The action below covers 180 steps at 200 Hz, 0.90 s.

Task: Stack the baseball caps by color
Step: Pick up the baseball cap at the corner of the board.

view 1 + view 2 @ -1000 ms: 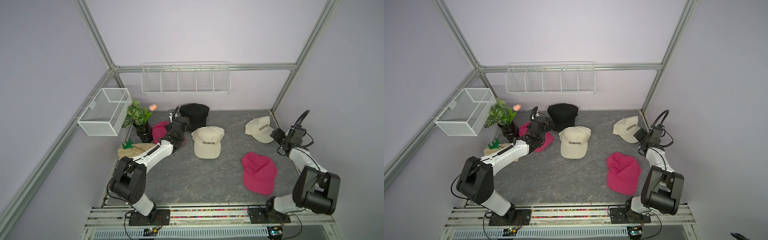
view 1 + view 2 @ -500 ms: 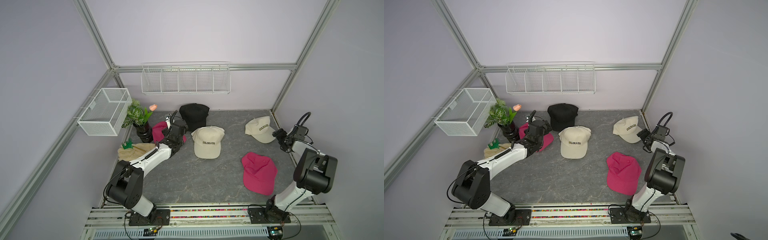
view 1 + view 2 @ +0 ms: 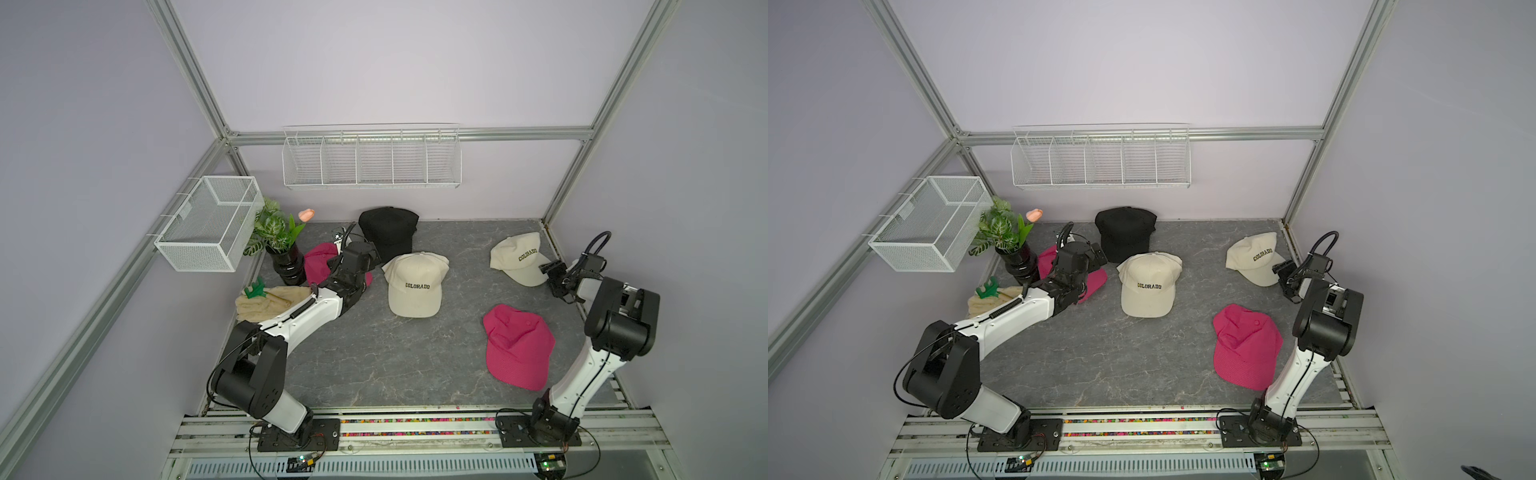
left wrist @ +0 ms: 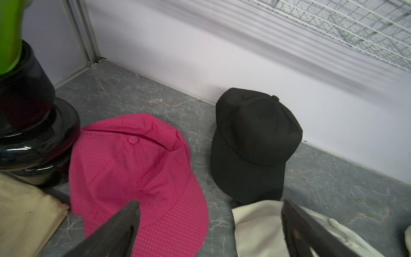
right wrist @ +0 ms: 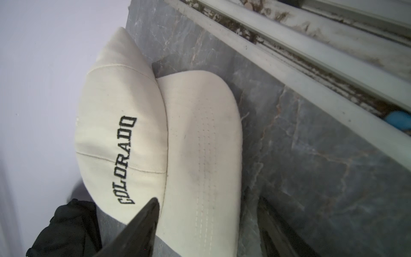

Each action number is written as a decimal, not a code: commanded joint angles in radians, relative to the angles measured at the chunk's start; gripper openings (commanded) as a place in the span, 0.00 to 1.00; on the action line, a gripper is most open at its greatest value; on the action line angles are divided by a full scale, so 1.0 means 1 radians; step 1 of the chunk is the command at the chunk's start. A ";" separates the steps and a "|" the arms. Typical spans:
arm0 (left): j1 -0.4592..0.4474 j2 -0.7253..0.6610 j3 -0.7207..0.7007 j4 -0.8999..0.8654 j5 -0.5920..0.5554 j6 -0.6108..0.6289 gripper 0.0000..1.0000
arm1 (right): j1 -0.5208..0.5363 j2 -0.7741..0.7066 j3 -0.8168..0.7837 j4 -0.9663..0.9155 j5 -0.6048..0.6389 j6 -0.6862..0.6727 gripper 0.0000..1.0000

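Straddling cream cap (image 5: 120,133) brim, right gripper (image 5: 208,200) jaws apart; next: pinch, lift onto 2nd cream cap (image 3: 415,286). Left gripper (image 4: 210,202) wide, empty.

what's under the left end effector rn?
A pink cap on the mat beside the black vase, below the open left end effector. In both top views the arm covers most of it. Whether anything lies under the cap cannot be seen.

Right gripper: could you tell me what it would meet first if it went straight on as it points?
Probably the brim of the cream COLORADO cap, lying between the open jaws of the right gripper; depth unclear.
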 commanded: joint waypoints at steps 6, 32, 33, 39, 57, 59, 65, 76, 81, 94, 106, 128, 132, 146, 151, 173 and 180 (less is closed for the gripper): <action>0.000 -0.019 -0.016 0.046 0.037 0.006 1.00 | 0.009 0.074 0.010 0.096 -0.046 0.078 0.69; -0.001 -0.023 -0.024 0.059 0.043 0.011 1.00 | 0.027 0.107 0.009 0.160 -0.045 0.116 0.65; -0.001 -0.023 -0.025 0.060 0.043 0.011 1.00 | 0.029 0.107 0.009 0.162 -0.045 0.117 0.64; 0.000 -0.021 -0.026 0.064 0.043 0.012 1.00 | 0.033 0.110 0.009 0.172 -0.042 0.121 0.62; 0.000 -0.009 -0.015 0.060 0.046 0.020 1.00 | 0.046 0.117 0.007 0.207 -0.034 0.137 0.58; 0.000 -0.007 -0.013 0.059 0.047 0.020 1.00 | 0.048 0.118 0.007 0.212 -0.034 0.141 0.57; 0.000 -0.001 -0.006 0.057 0.055 0.023 1.00 | 0.049 0.120 0.005 0.229 -0.038 0.151 0.54; 0.000 0.008 0.004 0.054 0.082 0.028 1.00 | 0.050 0.121 -0.006 0.276 -0.056 0.178 0.43; 0.000 0.011 0.009 0.053 0.098 0.029 1.00 | 0.051 0.117 -0.016 0.306 -0.065 0.195 0.37; 0.000 0.014 0.014 0.053 0.133 0.027 1.00 | 0.051 0.098 -0.050 0.383 -0.076 0.228 0.16; 0.000 0.015 0.014 0.057 0.149 0.023 1.00 | 0.051 0.065 -0.075 0.405 -0.070 0.236 0.08; 0.000 0.017 0.016 0.058 0.164 0.019 1.00 | 0.052 -0.015 -0.123 0.426 -0.053 0.249 0.07; 0.000 0.017 0.016 0.059 0.169 0.017 1.00 | 0.053 -0.030 -0.131 0.430 -0.049 0.255 0.07; 0.000 0.020 0.015 0.064 0.185 0.008 0.99 | 0.057 -0.085 -0.180 0.475 -0.018 0.293 0.06; 0.000 0.020 0.014 0.068 0.190 0.002 1.00 | 0.060 -0.100 -0.196 0.492 -0.008 0.306 0.06; 0.000 0.016 0.015 0.103 0.284 -0.006 1.00 | 0.078 -0.175 -0.283 0.568 0.034 0.400 0.07; -0.002 0.012 0.017 0.123 0.336 0.010 1.00 | 0.084 -0.195 -0.306 0.598 0.040 0.426 0.06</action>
